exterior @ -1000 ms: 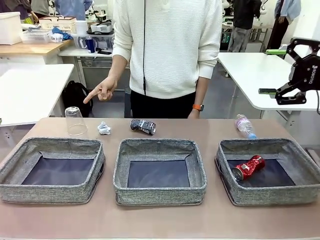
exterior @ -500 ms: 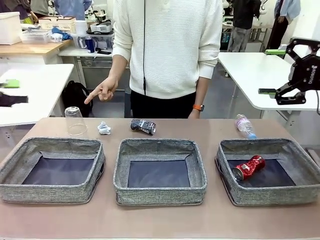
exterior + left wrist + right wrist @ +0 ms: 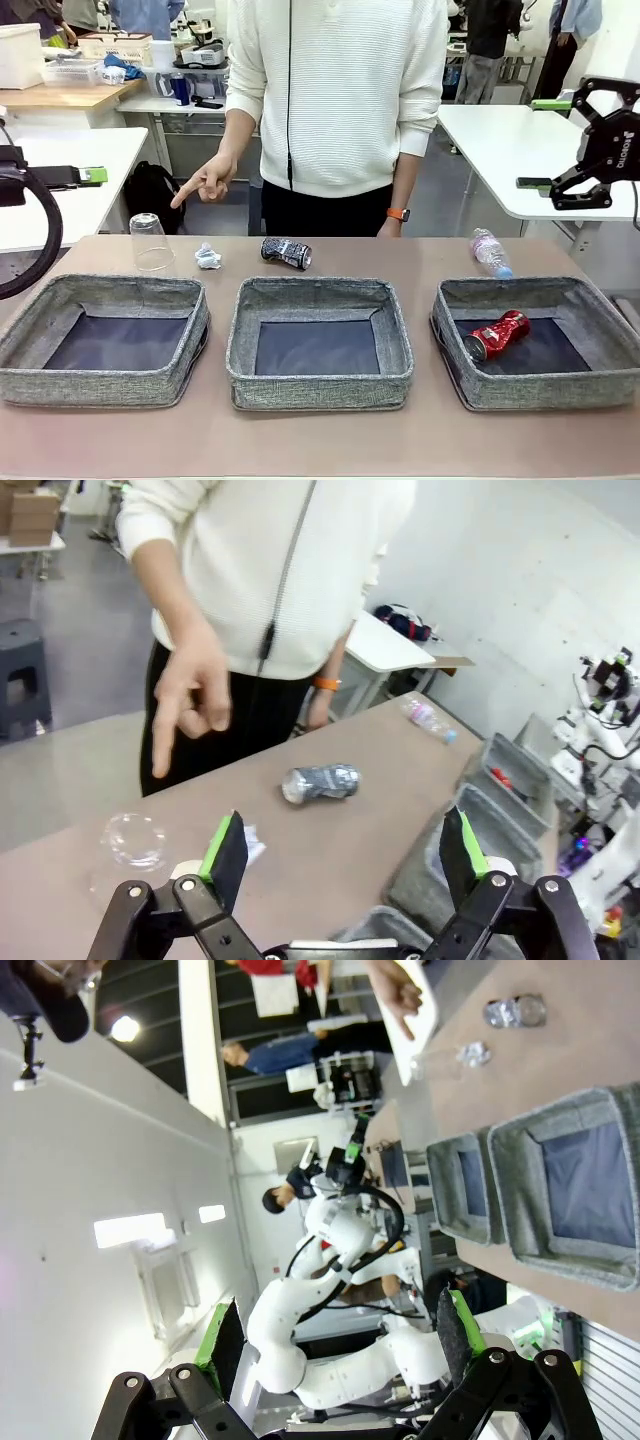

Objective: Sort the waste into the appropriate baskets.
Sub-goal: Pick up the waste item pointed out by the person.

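I see grey woven fabric, dark bottoms on shallow left basket, middle basket, right basket | crushed red can | crushed black-and-white can | clear plastic cup | clear bottle: blue cap, pink label | white paper wad | dull pinkish-brown tabletop

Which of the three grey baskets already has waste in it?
The basket on the robot's right: the crushed red can lies on its dark bottom. The middle basket and the left basket show bare bottoms.
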`<state>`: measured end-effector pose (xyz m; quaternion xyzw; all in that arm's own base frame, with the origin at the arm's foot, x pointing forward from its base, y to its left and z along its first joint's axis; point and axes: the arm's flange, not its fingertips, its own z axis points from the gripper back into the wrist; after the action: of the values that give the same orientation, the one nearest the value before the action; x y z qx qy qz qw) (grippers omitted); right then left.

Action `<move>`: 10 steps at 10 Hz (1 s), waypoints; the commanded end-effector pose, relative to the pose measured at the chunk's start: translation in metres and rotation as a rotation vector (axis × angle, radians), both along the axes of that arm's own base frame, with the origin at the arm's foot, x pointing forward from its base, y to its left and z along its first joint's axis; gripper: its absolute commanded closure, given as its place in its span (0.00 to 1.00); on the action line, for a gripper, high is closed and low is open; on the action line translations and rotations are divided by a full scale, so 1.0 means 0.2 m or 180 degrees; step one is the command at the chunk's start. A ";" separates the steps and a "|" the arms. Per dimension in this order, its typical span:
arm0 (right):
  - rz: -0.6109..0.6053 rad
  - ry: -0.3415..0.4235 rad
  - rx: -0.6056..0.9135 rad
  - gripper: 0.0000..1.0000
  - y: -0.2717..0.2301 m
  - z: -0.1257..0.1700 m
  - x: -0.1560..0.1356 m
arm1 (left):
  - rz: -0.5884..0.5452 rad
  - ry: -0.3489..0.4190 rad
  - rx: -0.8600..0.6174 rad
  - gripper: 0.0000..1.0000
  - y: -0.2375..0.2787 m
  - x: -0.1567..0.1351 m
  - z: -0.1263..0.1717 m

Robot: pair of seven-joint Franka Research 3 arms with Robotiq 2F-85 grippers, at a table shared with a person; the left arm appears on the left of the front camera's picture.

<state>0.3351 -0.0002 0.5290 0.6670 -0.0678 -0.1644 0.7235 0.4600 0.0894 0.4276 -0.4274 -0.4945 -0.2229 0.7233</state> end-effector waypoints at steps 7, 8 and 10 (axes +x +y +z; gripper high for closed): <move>-0.0051 0.0037 0.0074 0.00 0.02 0.02 0.01 | -0.0686 -0.0450 0.1174 0.00 0.25 0.31 -0.24; -0.0051 0.0037 0.0074 0.00 0.02 0.02 0.01 | -0.0789 -0.0415 0.1424 0.00 0.26 0.34 -0.27; -0.0051 0.0037 0.0074 0.00 0.02 0.02 0.01 | -0.0910 -0.0427 0.1601 0.00 0.27 0.41 -0.32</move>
<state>0.3351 -0.0001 0.5288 0.6669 -0.0679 -0.1648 0.7235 0.5353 0.1441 0.3624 -0.3016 -0.4029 -0.4473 0.7393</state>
